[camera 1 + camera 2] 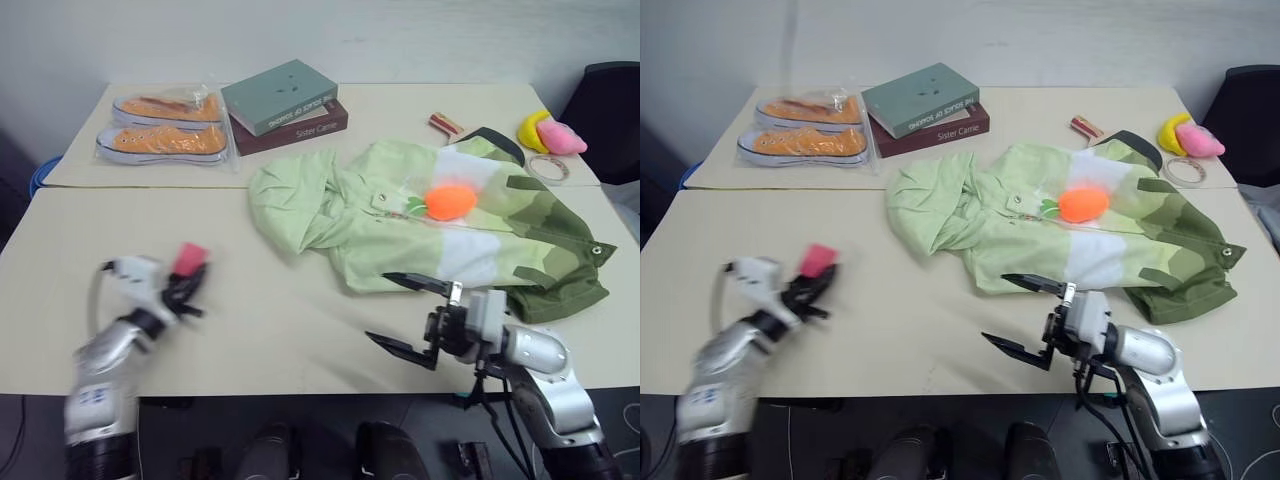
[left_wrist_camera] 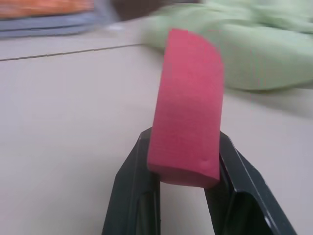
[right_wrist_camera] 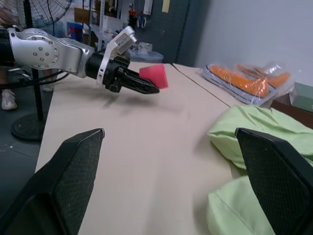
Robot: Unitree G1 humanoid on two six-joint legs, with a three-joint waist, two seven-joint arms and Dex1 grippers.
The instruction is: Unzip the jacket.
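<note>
The jacket (image 1: 430, 230) lies flat on the table, right of centre, pale green with white and olive panels. Its hood points left and an orange carrot charm (image 1: 450, 200) rests on its chest. My right gripper (image 1: 378, 308) stands open just in front of the jacket's near hem, pointing left, with nothing between its fingers (image 3: 73, 171). Far to the left, above the table well in from its near edge, my left gripper (image 1: 190, 285) is shut on a pink foam block (image 2: 188, 127). The right wrist view also catches the left gripper (image 3: 142, 87) and the pink foam block (image 3: 154, 76).
A pair of orange shoes in a clear bag (image 1: 165, 125) lies at the back left beside two stacked books (image 1: 285, 100). At the back right are a yellow and pink toy (image 1: 550, 133), a tape ring (image 1: 548, 168) and a small red stick (image 1: 445, 123).
</note>
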